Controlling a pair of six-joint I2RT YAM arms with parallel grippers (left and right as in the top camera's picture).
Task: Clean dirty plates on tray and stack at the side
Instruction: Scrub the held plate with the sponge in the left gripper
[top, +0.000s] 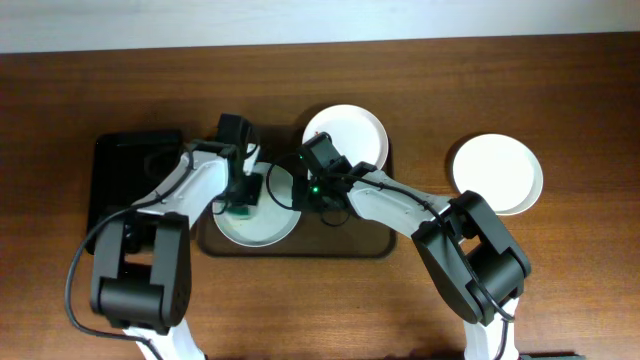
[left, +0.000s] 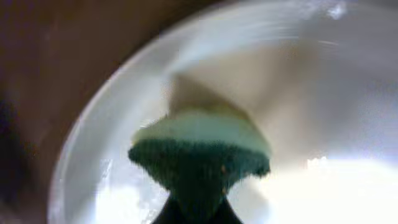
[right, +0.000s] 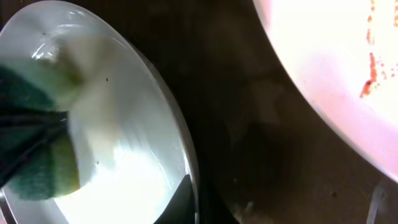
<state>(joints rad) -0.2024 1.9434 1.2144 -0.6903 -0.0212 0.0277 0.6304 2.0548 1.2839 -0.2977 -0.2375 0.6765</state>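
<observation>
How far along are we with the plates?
Done: the side plate sits off the tray at the right and looks clean. In hand: the left gripper presses a sponge on the front plate, and the right gripper pinches its rim. Left: the back plate shows orange smears, and both need stacking.

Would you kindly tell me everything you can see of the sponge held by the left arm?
The sponge is a soft-looking two-layer pad, with a dark green scouring layer and a pale yellowish foam layer. The left gripper is shut on its green end, so the pad bulges. It sits inside the white plate on the dark-brown tray, apparently pressed against the plate's surface.
</observation>
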